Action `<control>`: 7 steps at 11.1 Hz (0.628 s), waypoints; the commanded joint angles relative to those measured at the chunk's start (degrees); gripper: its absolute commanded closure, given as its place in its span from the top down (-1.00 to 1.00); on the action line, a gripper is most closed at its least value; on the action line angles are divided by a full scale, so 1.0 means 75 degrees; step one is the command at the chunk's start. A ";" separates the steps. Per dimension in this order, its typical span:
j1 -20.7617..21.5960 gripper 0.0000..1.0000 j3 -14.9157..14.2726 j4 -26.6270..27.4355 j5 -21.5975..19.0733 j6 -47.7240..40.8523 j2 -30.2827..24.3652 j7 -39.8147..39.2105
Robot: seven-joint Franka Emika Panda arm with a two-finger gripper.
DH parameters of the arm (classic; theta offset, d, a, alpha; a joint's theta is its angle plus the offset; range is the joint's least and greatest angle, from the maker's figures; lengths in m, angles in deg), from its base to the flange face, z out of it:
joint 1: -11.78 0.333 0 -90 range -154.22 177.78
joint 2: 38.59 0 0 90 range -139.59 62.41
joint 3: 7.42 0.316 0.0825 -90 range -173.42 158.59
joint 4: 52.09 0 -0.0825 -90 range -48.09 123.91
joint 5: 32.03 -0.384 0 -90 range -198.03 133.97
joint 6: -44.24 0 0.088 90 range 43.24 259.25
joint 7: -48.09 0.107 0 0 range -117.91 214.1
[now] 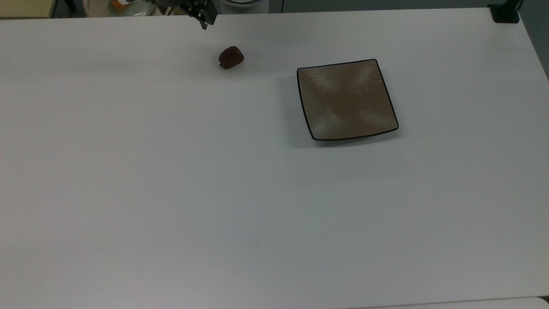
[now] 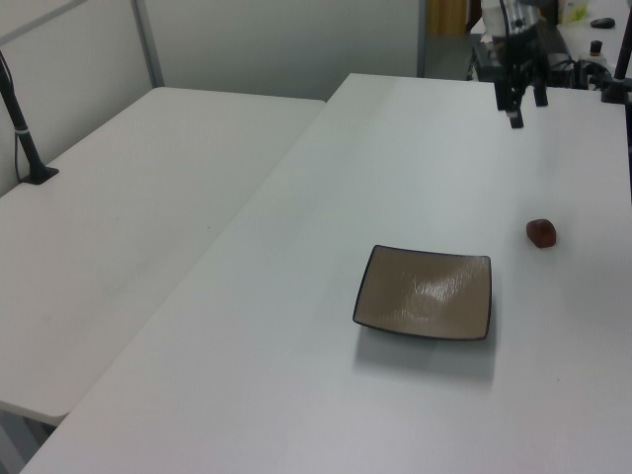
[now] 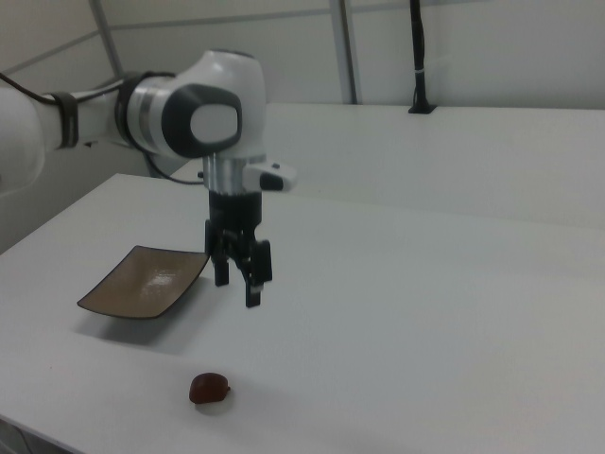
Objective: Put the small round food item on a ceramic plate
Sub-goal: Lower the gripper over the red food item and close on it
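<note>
The tool [image 3: 239, 280] hangs above the white tabletop [image 3: 397, 312], its two fingers spread apart and holding nothing. In the right view, the date [image 3: 209, 388] lies on the tabletop below the tool and nearer the camera, apart from it. The square brown plate [image 3: 142, 281] sits just beside the tool, on the right view's left, bare.

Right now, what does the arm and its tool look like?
White rounded Franka arm with dark grey round joint caps and black bands between segments. A short white wrist piece carries the black tool, whose two slim black fingers are straight. No markings legible.
</note>
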 commanded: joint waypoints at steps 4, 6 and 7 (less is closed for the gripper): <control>-0.0052 1.00 0.0029 0.2616 -0.0469 0.2011 -0.0904 0.0686; 0.0007 1.00 0.0029 0.2852 -0.0481 0.2353 -0.0846 0.0852; 0.0008 1.00 0.0029 0.3026 -0.0527 0.2586 -0.0822 0.0934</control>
